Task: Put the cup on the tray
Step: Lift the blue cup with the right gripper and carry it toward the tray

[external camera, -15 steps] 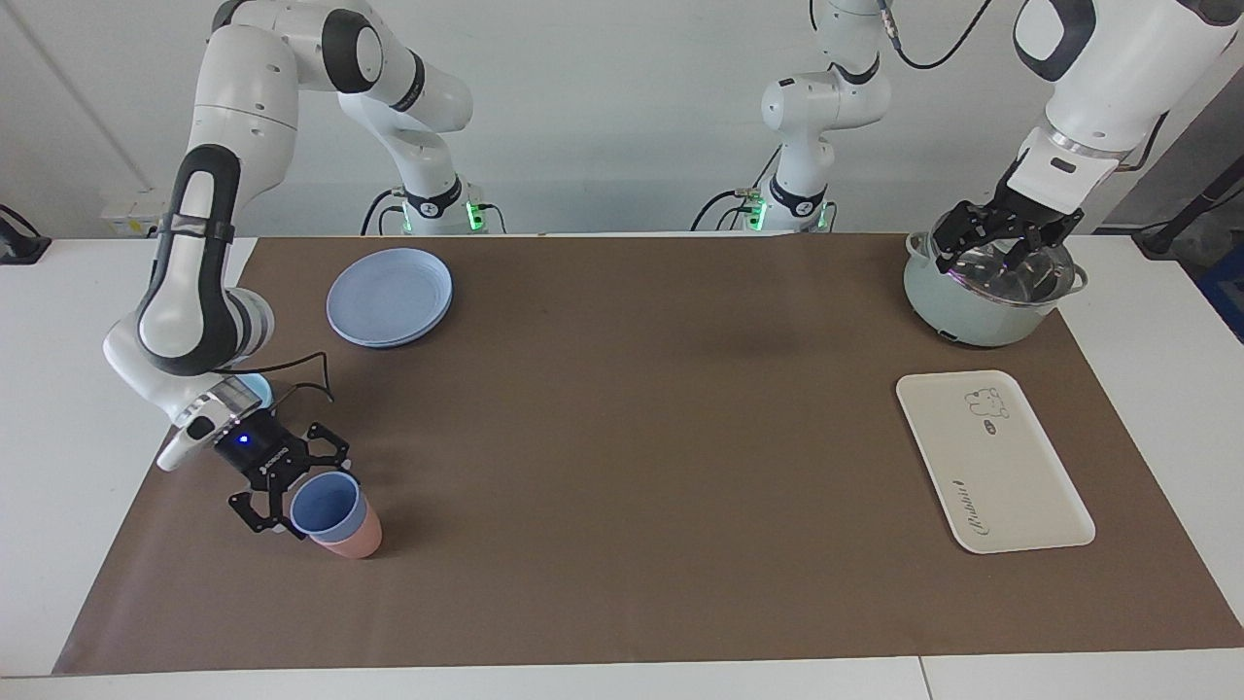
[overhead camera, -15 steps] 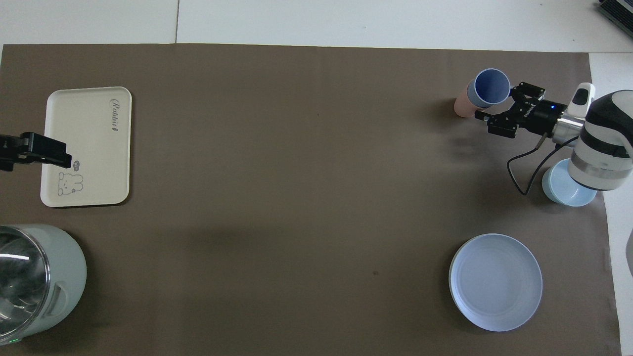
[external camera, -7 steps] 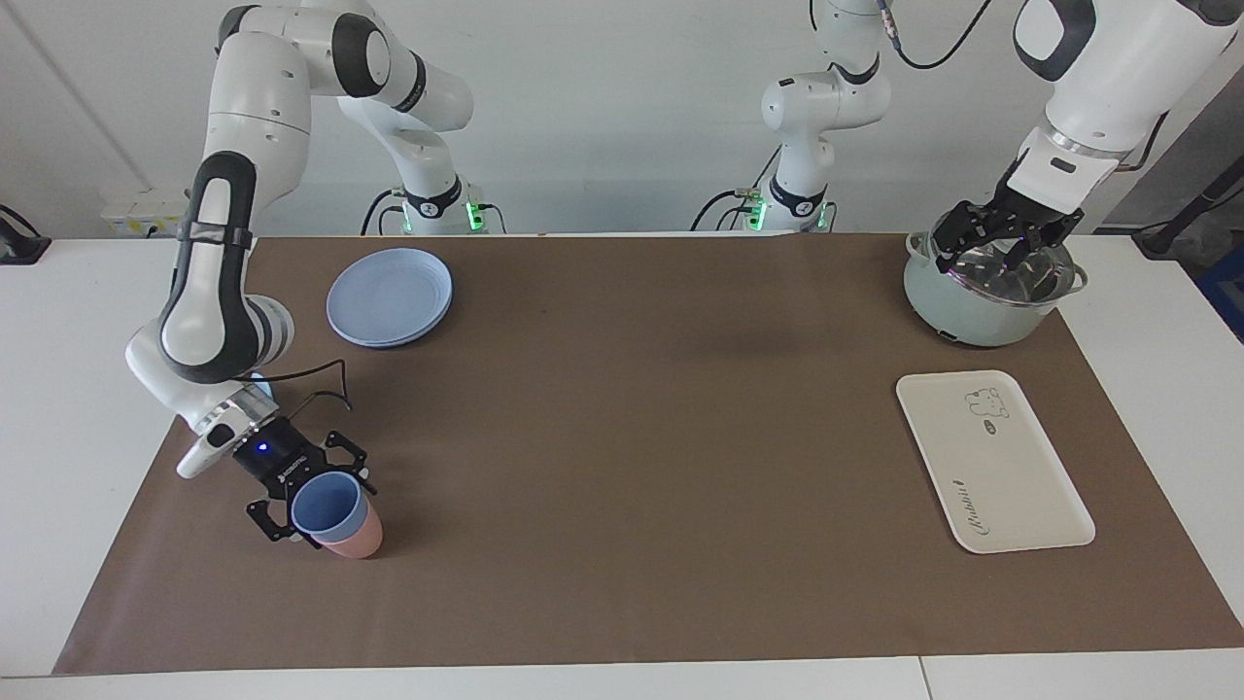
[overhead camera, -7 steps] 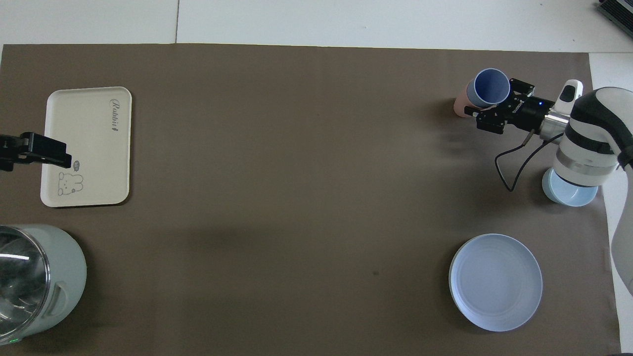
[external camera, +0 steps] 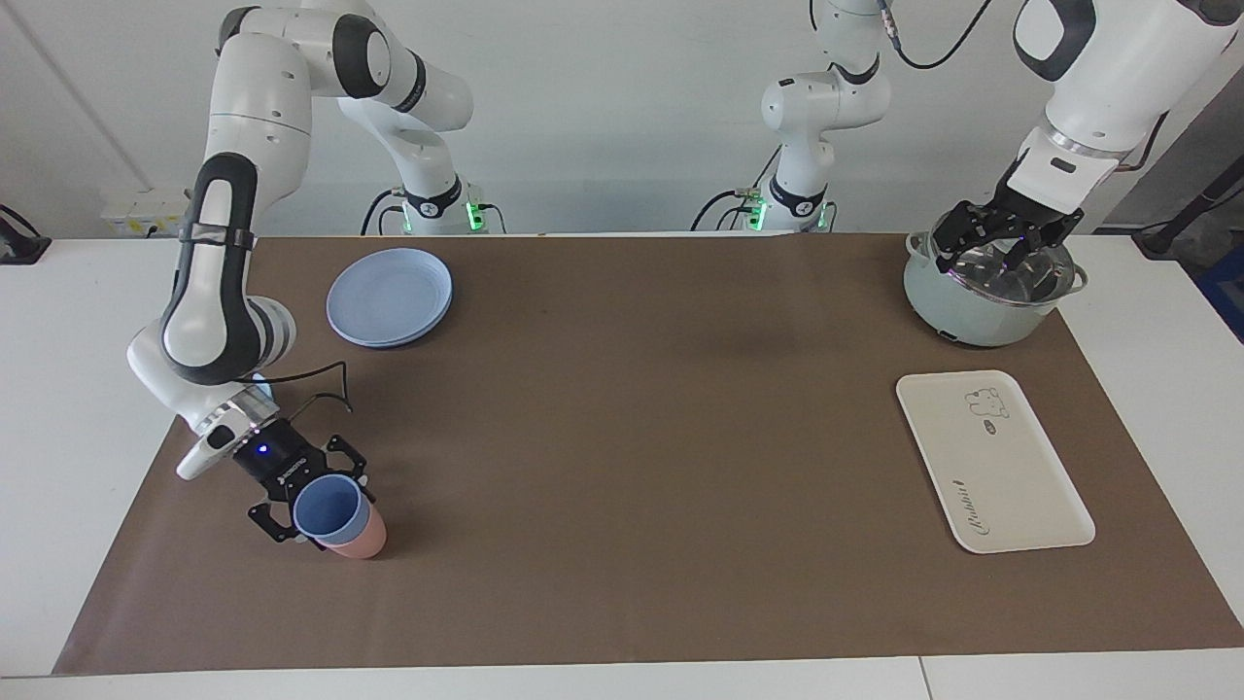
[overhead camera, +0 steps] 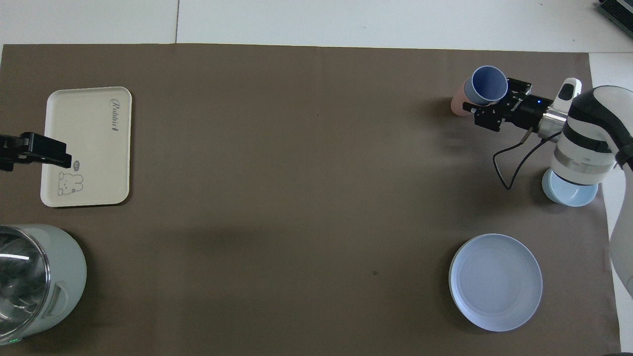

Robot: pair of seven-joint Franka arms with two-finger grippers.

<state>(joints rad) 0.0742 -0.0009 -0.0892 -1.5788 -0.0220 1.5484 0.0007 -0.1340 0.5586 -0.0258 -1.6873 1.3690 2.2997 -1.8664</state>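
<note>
The periwinkle-blue cup [external camera: 328, 506] [overhead camera: 488, 85] stands toward the right arm's end of the table and touches a salmon-pink cup [external camera: 364, 541] [overhead camera: 456, 104]. My right gripper [external camera: 316, 501] [overhead camera: 495, 101] is low at the mat, closed on the blue cup, with one finger on each side. The cream-white tray [external camera: 991, 467] [overhead camera: 89, 148] lies bare at the left arm's end. My left gripper [external camera: 1006, 255] [overhead camera: 57, 153] waits open over the tray.
A pale green pot [external camera: 972, 316] [overhead camera: 44, 277] stands nearer to the robots than the tray. A round blue plate [external camera: 389, 297] [overhead camera: 495, 282] and a light-blue bowl [overhead camera: 568, 195] lie nearer to the robots than the cups.
My right gripper has slid in around the blue cup. Both cups have shifted a little toward the left arm's end. The left arm has not moved.
</note>
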